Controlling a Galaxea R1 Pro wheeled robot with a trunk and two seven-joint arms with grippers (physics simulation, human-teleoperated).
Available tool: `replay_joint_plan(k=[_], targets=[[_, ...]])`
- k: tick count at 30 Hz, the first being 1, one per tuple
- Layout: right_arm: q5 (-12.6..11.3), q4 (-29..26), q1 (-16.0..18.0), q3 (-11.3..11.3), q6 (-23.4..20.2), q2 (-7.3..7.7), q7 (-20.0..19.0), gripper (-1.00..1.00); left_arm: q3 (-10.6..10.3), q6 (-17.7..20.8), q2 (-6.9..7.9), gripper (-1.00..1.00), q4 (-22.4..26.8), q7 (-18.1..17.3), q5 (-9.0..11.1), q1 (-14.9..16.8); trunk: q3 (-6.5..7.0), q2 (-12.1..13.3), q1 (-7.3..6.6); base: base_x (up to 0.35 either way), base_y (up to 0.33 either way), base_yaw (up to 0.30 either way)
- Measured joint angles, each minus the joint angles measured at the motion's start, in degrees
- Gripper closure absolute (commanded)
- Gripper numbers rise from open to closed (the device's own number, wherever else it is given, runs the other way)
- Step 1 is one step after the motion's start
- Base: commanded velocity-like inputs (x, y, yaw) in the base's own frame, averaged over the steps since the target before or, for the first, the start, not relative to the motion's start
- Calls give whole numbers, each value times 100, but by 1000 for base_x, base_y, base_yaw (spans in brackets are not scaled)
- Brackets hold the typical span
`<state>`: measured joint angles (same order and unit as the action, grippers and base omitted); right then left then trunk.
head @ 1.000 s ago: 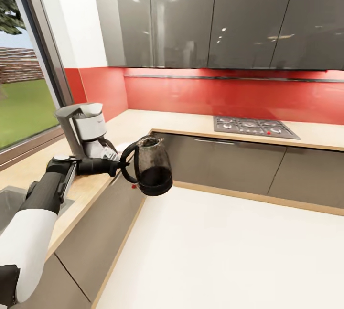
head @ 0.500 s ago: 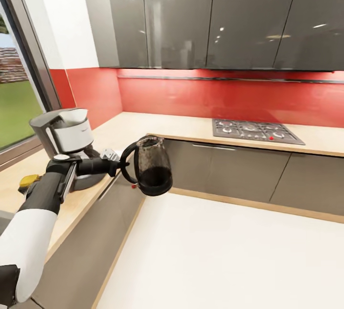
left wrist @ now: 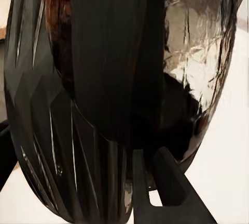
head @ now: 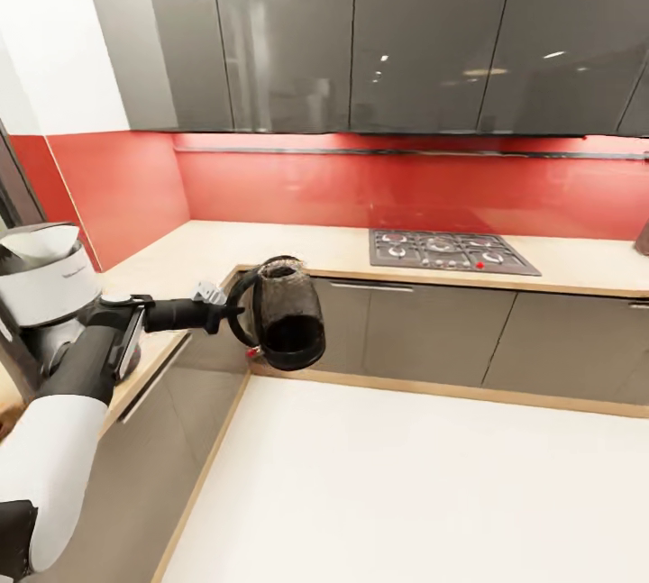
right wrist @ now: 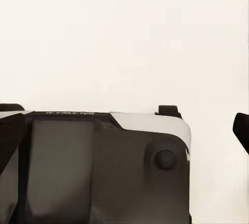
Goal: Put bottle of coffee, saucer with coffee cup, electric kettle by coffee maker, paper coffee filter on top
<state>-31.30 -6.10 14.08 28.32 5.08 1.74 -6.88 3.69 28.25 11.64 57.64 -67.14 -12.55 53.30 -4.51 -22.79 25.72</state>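
The left hand [head: 219, 311] is grasping the electric kettle [head: 287, 313] by its black handle, holding it out in the air just past the fingertips, over the pale floor [head: 406, 493] and clear of the bench [head: 216, 250]. In the left wrist view the kettle [left wrist: 119, 94] is sitting right against the fingers [left wrist: 174, 190], its ribbed dark body and broad handle crowding the lens. It is looking like a rounded, brownish see-through glass vessel with a black base and an open mouth at the top, hanging roughly upright. I judge it to be rigid, fairly heavy for 1 hand and fragile, with smooth glass that would slip, so the handle is the sensible place to grip and a gentle set-down is wanted. The coffee maker [head: 41, 290] is standing on the bench behind the hand, back beside the forearm, tall and black with a white-silver front. The right hand's state cannot be told; the right wrist view is facing the robot's dark base [right wrist: 98, 167] and the pale floor.
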Motion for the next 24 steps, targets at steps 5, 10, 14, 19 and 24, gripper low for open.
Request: replay_joint_plan(k=[5,10,14,19,24], targets=[[0,2,0,0,0,0,-1,-100,0,0,0,100,1,0,-3,-1,14,1,0,284,-148,-248],[0,2,0,0,-1,0,2,-100,4,1,0,100,1,-1,-4,-1,26,0,0,302,-91,-212],[0,1,1,1,-1,-1,-1,-100,22,8,1,100,3,-1,-6,-2,28,0,0,324,-12,-37],[0,-2,1,1,-1,-1,-2,-100,28,10,1,100,3,1,-7,-2,29,0,0,330,-1,-2],[0,-2,1,9,-1,-2,-2,-100,27,10,1,100,-4,7,-7,-2,28,0,0,335,0,0]])
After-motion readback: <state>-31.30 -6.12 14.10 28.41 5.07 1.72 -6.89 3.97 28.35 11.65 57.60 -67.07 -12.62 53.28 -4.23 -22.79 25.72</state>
